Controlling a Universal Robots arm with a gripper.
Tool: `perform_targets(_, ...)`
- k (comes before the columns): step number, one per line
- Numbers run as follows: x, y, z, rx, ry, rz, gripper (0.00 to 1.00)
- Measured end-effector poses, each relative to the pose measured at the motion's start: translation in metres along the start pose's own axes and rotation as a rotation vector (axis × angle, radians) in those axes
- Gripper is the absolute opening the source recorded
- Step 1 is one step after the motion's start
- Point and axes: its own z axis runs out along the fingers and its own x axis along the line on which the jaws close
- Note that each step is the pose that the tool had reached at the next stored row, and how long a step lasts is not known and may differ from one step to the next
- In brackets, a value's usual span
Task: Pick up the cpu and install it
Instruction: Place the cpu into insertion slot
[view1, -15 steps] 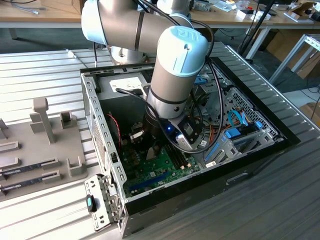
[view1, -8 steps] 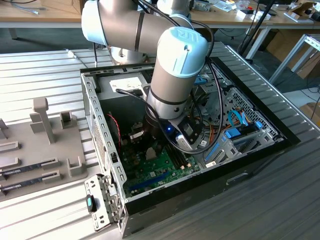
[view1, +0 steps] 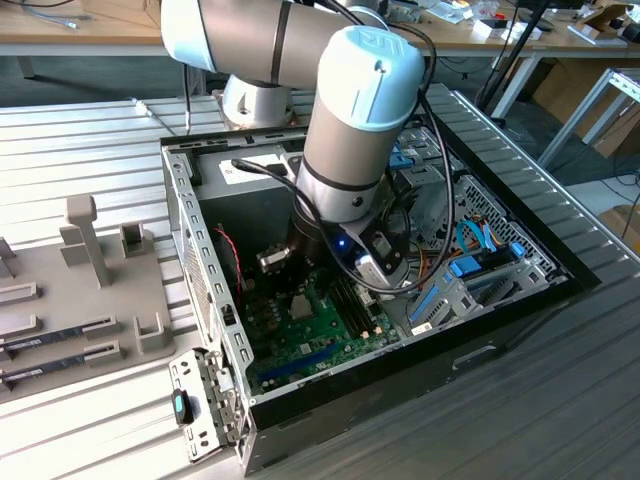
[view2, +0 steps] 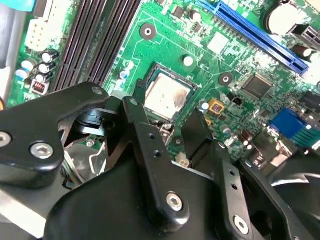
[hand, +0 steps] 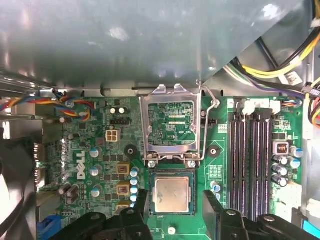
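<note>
Where the arm (view1: 360, 110) reaches down into the open computer case (view1: 205, 270), its wrist hangs low over the green circuit board (hand: 100, 150). In the first wrist view the gripper (hand: 175, 197) is released: its two black fingers (hand: 141, 201) stand apart, one on each side of the chip, gripping nothing. Black memory slots (hand: 248, 160) run near the socket (hand: 172, 171). Metal latch frame (hand: 172, 125): hinged up and open, just beside the socket. The cpu (hand: 171, 194), silver-topped, lies flat in the socket between the fingers.
</note>
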Motion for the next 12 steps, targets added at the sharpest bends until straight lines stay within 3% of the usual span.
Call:
perform_targets(1,-0.0001,0.0007,-0.0002,0.0001,0.0001,0.0,0.54)
perform_targets(2,-0.0015,0.0011,-0.0002,0.0001,0.0019,0.0,0.41)
perform_targets(4,-0.0056,0.0018,-0.0003,0.0002,0.0077,0.0,0.23)
perform_targets(5,-0.0071,0.0021,-0.0004,0.0002,0.0094,0.0,0.23)
perform_targets(7,-0.0108,0.0035,-0.0005,0.0002,0.0132,0.0,0.11)
perform_targets(9,-0.0136,0.0045,-0.0007,0.0003,0.0144,-0.001,0.11)
perform_targets(12,-0.023,0.0058,-0.0014,0.0003,0.0188,-0.001,0.11)
